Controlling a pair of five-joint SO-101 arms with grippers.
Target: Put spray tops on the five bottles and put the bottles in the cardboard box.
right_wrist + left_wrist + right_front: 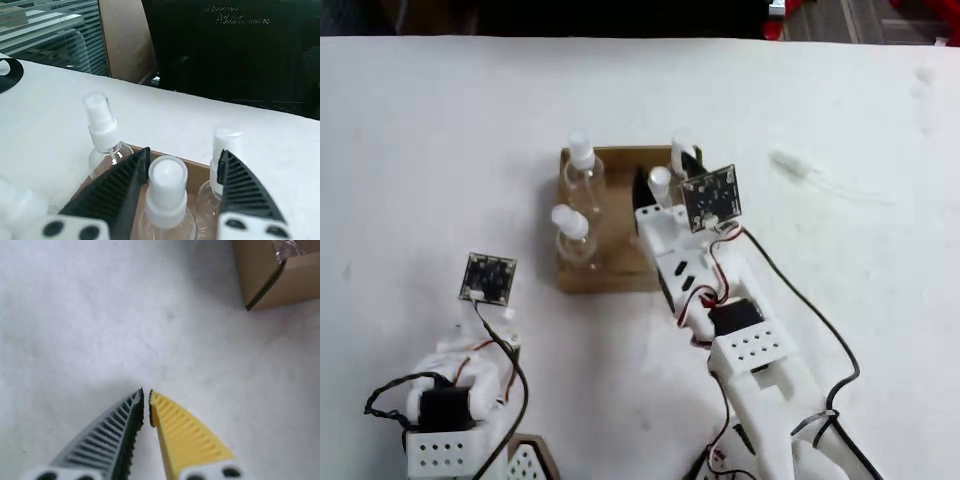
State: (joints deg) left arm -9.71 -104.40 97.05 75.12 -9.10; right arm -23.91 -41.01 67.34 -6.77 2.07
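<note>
The cardboard box [620, 272] lies flat at mid-table with several clear bottles standing in it, each with a white spray top. My right gripper [663, 172] is over the box's right side. Its black fingers [117, 192] are open on either side of one bottle's spray top [167, 192], one finger at the cap and the other apart from it. A second bottle [222, 165] stands just behind the other finger, and a third bottle [102, 135] farther off. My left gripper [146, 391] is shut and empty above bare table, near the box corner [270, 280].
A loose white spray top [798, 166] with its thin tube lies on the table right of the box. The left arm [450, 405] is folded at the near left edge. Open white table surrounds the box.
</note>
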